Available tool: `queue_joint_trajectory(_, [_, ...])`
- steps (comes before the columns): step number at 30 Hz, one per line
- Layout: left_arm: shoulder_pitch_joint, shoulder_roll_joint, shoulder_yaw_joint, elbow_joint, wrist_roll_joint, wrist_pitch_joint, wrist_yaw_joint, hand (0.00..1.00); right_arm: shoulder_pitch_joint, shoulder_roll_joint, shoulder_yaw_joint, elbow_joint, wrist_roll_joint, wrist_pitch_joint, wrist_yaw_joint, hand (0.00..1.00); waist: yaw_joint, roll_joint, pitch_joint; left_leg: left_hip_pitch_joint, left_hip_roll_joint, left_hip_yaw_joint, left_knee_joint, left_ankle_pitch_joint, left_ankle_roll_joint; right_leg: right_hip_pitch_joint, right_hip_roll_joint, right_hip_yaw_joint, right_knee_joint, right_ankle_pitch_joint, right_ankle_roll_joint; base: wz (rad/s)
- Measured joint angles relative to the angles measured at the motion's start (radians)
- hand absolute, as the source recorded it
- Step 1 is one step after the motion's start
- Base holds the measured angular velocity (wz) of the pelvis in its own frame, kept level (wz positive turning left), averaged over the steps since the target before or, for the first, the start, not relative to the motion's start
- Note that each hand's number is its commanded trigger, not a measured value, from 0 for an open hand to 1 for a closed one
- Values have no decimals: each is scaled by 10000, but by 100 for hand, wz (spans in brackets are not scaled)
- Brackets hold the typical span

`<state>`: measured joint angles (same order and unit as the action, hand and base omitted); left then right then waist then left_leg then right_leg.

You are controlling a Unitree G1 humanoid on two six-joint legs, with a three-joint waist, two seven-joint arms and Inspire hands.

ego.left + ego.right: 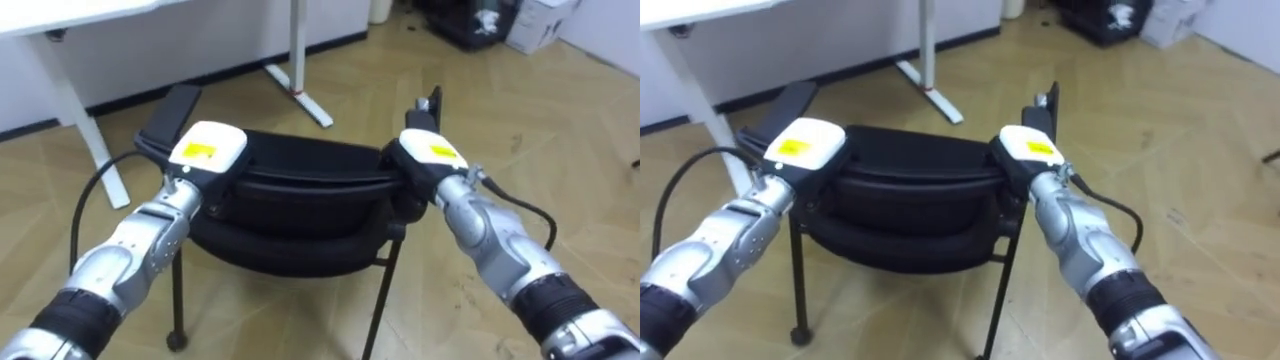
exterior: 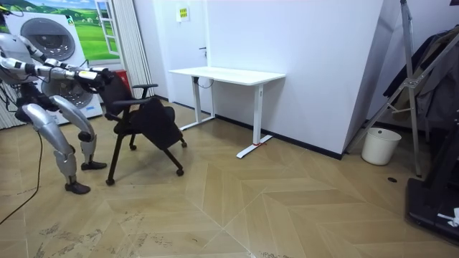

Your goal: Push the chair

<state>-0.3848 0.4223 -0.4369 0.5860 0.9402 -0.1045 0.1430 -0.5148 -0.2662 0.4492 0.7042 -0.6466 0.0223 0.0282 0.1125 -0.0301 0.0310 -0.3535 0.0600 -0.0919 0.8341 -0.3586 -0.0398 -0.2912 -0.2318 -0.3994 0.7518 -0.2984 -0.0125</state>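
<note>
Left hand [image 1: 205, 150] and right hand [image 1: 432, 155] atop chair [image 1: 300, 195] backrest, fingers hidden behind it, grasp impossible to tell

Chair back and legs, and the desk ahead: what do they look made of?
Chair back: matte black, softly rounded edge, likely padded fabric or mesh; cannot tell which. Chair legs: thin black tubes, probably painted metal. Desk: flat white top, likely laminate board, on white metal-looking legs.
</note>
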Motion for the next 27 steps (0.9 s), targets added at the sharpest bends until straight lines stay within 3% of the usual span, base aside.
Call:
queue_joint_trajectory(1, [13,-63,15,-14,-56,84,1,100,-73,12,8,35,19,110,73,100,138,35,-27,-4,190,106,37,-205,-148,57,-193,-346,258,-116,-172,-23])
queue_joint_trajectory(2, [54,-72,33,-33,-57,103,9,100,-74,8,7,38,15,151,86,100,216,64,-49,-26,174,90,-55,-225,-186,127,-293,-501,334,-175,-221,8])
queue_joint_trajectory(4, [-4,34,79,-62,-26,111,24,100,-80,81,0,-65,-4,177,101,100,121,-203,-116,-72,5,-147,-585,-118,-365,147,-252,-648,232,-250,-199,61])
queue_joint_trajectory(5, [-129,106,67,-110,68,114,27,100,-100,84,-28,-106,-5,178,155,100,-27,-504,-144,-159,-28,-350,-842,-46,-479,114,-233,-700,118,-322,-310,82])
queue_joint_trajectory(6, [-160,166,57,-233,113,134,35,100,-166,75,-23,-115,15,214,209,100,-40,-653,-143,-194,78,-350,-623,-31,-496,52,-291,-981,108,-460,-475,55])
queue_joint_trajectory(7, [-63,163,81,-381,117,181,44,100,-182,79,-20,-107,23,236,229,100,82,-571,-45,-163,359,-67,122,-69,-424,196,-285,-1312,113,-576,-650,0])
queue_joint_trajectory(8, [23,156,125,-418,109,177,88,100,-200,102,-28,-108,-7,242,236,100,205,-523,-34,-69,457,128,409,-70,-424,284,-286,-1452,120,-602,-683,-25])
queue_joint_trajectory(9, [135,61,171,-431,96,184,226,100,-247,2,-21,-207,-98,252,358,100,277,-233,-165,91,683,567,516,-161,-340,443,-283,-1905,155,-677,-656,-8])
queue_joint_trajectory(10, [80,37,199,-455,106,185,246,100,-302,-63,-43,-302,-119,249,414,100,259,-200,-146,100,792,732,350,-266,-338,444,-294,-2020,268,-761,-625,24])
queue_joint_trajectory(12, [-125,87,138,-475,125,389,521,100,-498,27,-51,-189,-114,253,357,100,133,-460,-21,53,735,823,97,-351,-464,85,-100,-1471,761,-1163,-662,65])
queue_joint_trajectory(13, [-127,128,20,-474,124,485,631,100,-516,85,-55,-175,-88,333,396,100,77,-567,-50,-83,763,796,417,-311,-512,80,4,-1393,902,-1380,-783,61])
queue_joint_trajectory(14, [-107,144,-29,-474,124,524,679,100,-516,91,-52,-174,-79,338,440,100,68,-559,-49,-196,836,804,779,-227,-466,144,8,-1479,970,-1510,-830,43])
queue_joint_trajectory(15, [47,165,-41,-474,122,555,840,100,-515,148,-29,-94,-96,336,473,100,86,-475,-2,-430,962,767,1501,181,-270,395,-23,-1820,994,-1665,-921,20])
queue_joint_trajectory(16, [162,164,-42,-475,123,569,910,100,-498,158,-17,-20,-134,342,473,100,104,-440,2,-476,1030,766,1702,387,-196,587,-47,-1988,970,-1736,-900,20])
queue_joint_trajectory(17, [379,172,-55,-490,122,621,1038,100,-465,275,-4,89,-226,349,490,100,116,-384,-6,-538,1124,766,1916,807,-175,1040,-82,-2341,852,-1818,-882,33])
queue_joint_trajectory(20, [563,166,-143,-509,114,760,1178,100,-426,327,36,277,-166,235,445,100,160,-445,17,-675,1199,813,2050,1615,-120,1429,132,-2471,493,-1894,-922,37])
queue_joint_trajectory(22, [754,88,-52,-648,110,923,1268,100,-427,388,97,278,-175,210,391,100,321,-439,27,-782,1141,889,1983,1973,-86,1546,164,-2507,363,-1930,-989,20])
queue_joint_trajectory(25, [941,-29,37,-845,114,1101,1275,100,-426,345,104,299,-169,200,364,100,511,-401,53,-932,680,1043,1337,1913,-92,1650,201,-2499,258,-1935,-1006,7])
queue_joint_trajectory(27, [1151,-77,20,-1083,103,1311,1282,100,-423,356,227,303,-86,197,251,100,636,-310,80,-1025,464,1640,300,1929,-71,1874,349,-2743,-80,-1932,-1069,15])
